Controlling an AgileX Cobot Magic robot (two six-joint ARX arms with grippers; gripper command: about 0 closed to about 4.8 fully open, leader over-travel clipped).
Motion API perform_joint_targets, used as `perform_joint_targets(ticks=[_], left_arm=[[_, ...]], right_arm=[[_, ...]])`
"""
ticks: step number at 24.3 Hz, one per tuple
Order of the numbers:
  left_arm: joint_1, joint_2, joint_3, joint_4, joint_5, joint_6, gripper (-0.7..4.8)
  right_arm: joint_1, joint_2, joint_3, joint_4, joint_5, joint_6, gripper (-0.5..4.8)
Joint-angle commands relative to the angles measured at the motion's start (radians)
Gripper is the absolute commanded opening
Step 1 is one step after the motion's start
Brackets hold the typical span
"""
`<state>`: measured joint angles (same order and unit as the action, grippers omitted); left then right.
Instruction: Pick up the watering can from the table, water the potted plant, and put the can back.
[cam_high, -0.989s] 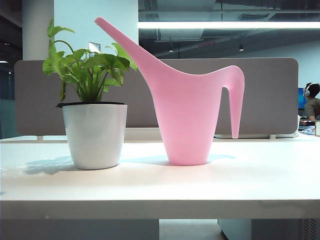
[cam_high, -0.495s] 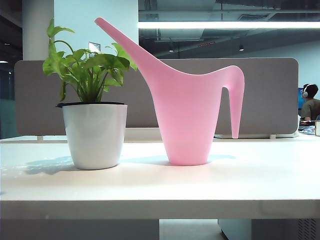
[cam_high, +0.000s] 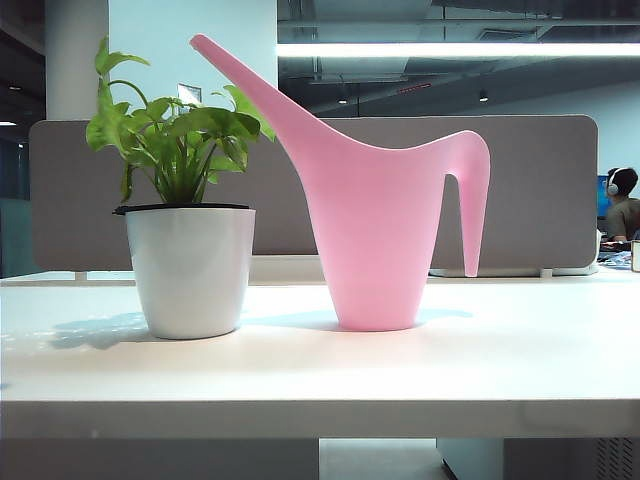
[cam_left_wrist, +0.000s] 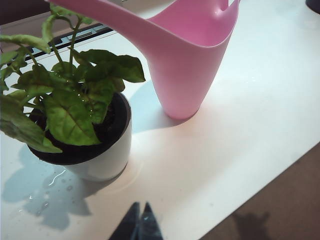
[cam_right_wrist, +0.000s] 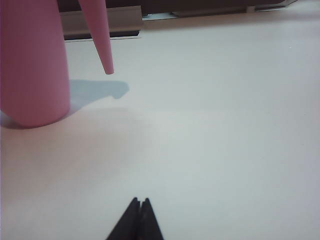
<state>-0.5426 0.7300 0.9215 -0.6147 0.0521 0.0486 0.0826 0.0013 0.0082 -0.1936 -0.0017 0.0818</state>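
Exterior view: the watering can (cam_high: 375, 235) is seen standing upright on the table (cam_high: 320, 375), near the middle, with its long spout rising toward the upper left over the leaves of the potted plant (cam_high: 188, 225) and its thin curved handle hanging down on the right side, the handle's tip ending above the tabletop without touching it. The potted plant is set just beside the can on the left, with a narrow gap between the white pot and the pink body. A grey partition (cam_high: 540, 190) is seen behind the table, and a seated person with headphones (cam_high: 622, 200) at the far right. No arm or gripper is shown in this view.

From the left wrist view, the left gripper (cam_left_wrist: 139, 222) is seen held above the near part of the table, in front of the potted plant (cam_left_wrist: 75, 115), with its two dark fingertips pressed together and nothing between them. The watering can (cam_left_wrist: 185, 55) is seen beyond the pot, its open top visible. A few drops of water are seen on the tabletop beside the pot.

From the right wrist view, the right gripper (cam_right_wrist: 137, 220) is seen over bare tabletop, its jaws closed tip to tip and empty, well apart from the watering can (cam_right_wrist: 32, 65), whose base and handle tip are visible
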Motion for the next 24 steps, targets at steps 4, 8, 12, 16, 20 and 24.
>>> perform_joint_targets(ticks=[4,8,12,16,20,24], left_arm=[[-0.001,-0.002,0.001,0.01,0.001,0.0,0.04],[0.056,-0.069,-0.008,0.023,0.035,0.007,0.04],[0.267,-0.137,-0.089,0.084,0.259,-0.048,0.04],[0.451,-0.227,-0.285,0.306,0.41,-0.049,0.04],[0.562,-0.333,-0.468,0.435,0.44,-0.064,0.04],[0.628,-0.47,-0.661,0.545,0.425,-0.061,0.04]], right_arm=[[-0.002,-0.001,-0.007,0.01,0.002,-0.003,-0.05],[-0.002,-0.001,-0.007,0.01,0.003,-0.003,-0.05],[-0.001,-0.001,-0.007,0.011,0.002,-0.003,-0.05],[-0.002,-0.001,-0.007,0.01,0.002,-0.003,-0.05],[-0.002,-0.001,-0.007,0.011,0.002,-0.003,-0.05],[-0.002,-0.001,-0.007,0.011,0.002,-0.003,-0.05]])
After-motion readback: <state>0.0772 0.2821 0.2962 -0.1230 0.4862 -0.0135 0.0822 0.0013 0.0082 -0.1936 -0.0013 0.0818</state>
